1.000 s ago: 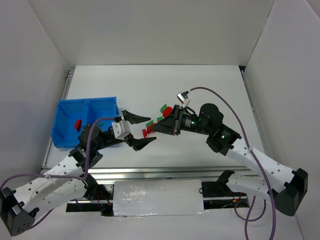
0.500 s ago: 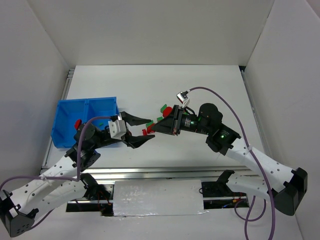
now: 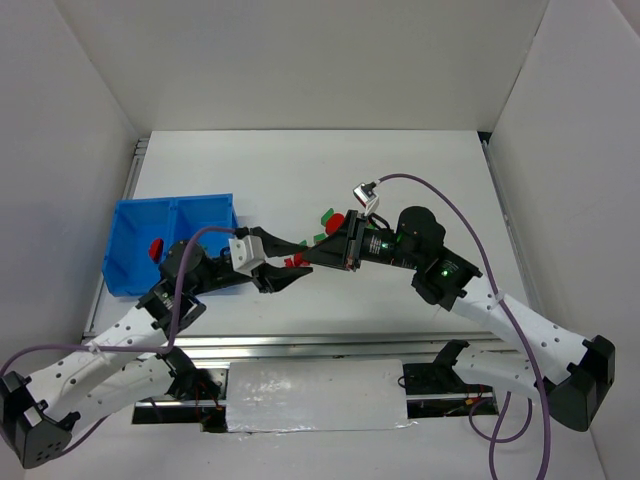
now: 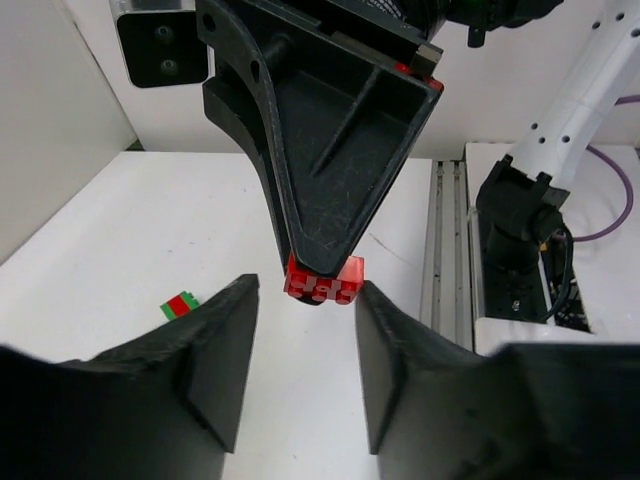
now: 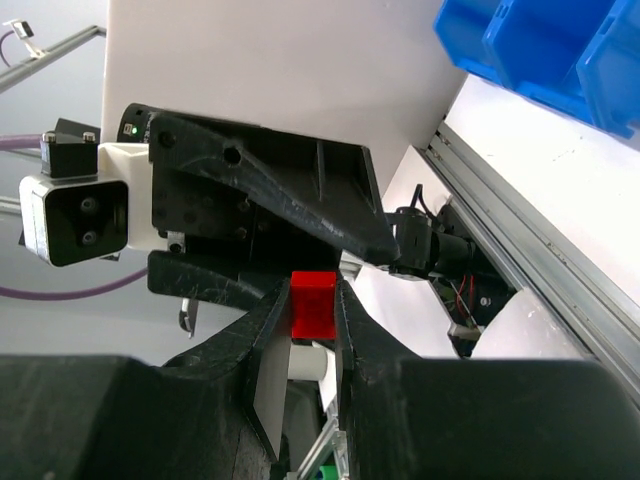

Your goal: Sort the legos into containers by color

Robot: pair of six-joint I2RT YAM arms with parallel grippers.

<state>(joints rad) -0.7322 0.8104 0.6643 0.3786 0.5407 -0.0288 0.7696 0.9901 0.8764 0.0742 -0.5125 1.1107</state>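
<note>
The right pincer is pressed tight on 1 small red brick and holds it up in the air, above the white desk, just past the right end of the blue bin. Only the tip of the brick sticks out past the black fingers. The left pincer is spread, with 1 finger on each side of the brick and a small gap on both sides, so it is not touching it yet. The brick looks very light, hard and smooth. It will not bend or break, but it could slip or pop out if it is squeezed on a corner. The best place to take hold looks like the 2 flat side walls of the part that sticks out, with the fingers square to them. There is very little to grab, so the aim has to be good, and the 2 pincers could bump. A few other legos lie on the desk near the right pincer, and 1 red piece sits in the bin's left part.
</note>
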